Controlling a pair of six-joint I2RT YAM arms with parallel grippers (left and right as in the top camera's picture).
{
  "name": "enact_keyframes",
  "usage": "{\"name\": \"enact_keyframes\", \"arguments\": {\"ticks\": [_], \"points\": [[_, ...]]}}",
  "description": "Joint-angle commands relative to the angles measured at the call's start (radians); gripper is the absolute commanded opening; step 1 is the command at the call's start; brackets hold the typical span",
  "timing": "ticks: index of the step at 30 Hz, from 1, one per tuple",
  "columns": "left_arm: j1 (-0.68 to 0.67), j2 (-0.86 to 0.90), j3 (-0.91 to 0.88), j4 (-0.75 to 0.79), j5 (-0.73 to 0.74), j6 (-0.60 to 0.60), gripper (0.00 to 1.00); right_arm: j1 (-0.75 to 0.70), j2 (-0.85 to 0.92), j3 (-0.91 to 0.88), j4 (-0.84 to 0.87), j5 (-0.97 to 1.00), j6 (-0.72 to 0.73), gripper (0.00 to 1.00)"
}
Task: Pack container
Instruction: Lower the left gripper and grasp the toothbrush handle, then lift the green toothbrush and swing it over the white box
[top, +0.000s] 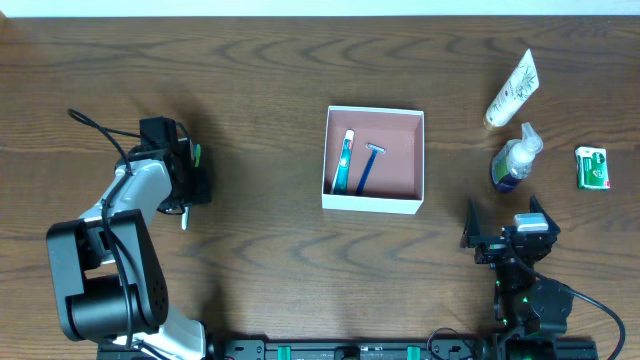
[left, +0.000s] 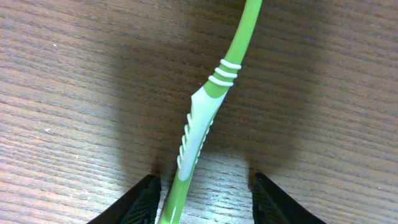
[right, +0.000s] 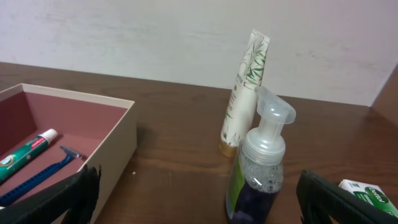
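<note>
At the left of the table (top: 260, 270), my left gripper (left: 205, 190) hangs low over the toothbrush (left: 200, 127), about half open. The handle lies between the jaws, very close to one finger (left: 144, 202) and apart from the other, so I have hold of nothing yet. My right gripper (top: 505, 236) is at the near right, fully open and empty.

The container (top: 374, 160) stands in the middle of the table, well apart from both my grippers. Toothpaste (top: 343, 165) and a razor (top: 369, 165) lie inside, in its left half; the right half is bare. I think its walls are thin card: light, stiff enough to stand, but easy to push away or to dent. So I should not grip it. I should only lower things in from above and keep off the white rim.

The toothbrush is, in my judgement, very light and stiff, and its smooth plastic can slip or turn between the pads. The best place to hold is the thicker part with the white ribs, just ahead of my fingers, which looks rubbery. Because it lies flat on the wood, I must come down nearly to the table.

At the far right are a tube (top: 512, 90), a pump bottle (top: 514, 162) and a small green box (top: 592, 167). The bottle looks round and heavier, so it could slip.
</note>
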Motion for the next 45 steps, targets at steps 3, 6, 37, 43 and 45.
{"name": "enact_keyframes", "arguments": {"ticks": [3,6,37,43,45], "points": [[0.006,0.046,-0.011,0.002,0.003,-0.002,0.29,0.000,-0.004,-0.002,-0.002,-0.004,-0.013,0.99],[0.006,0.046,-0.011,0.009,0.003,-0.002,0.19,0.000,-0.004,-0.002,-0.002,-0.004,-0.013,0.99],[-0.458,-0.533,0.137,0.078,0.297,-0.291,0.06,0.000,-0.004,-0.002,-0.002,-0.004,-0.013,0.99],[-0.687,-0.486,0.137,0.138,0.140,-0.383,0.06,0.000,-0.004,-0.002,-0.002,-0.004,-0.013,0.99],[-0.742,-0.454,0.137,0.156,0.104,-0.407,0.06,0.000,-0.004,-0.002,-0.002,-0.004,-0.013,0.99]]}}
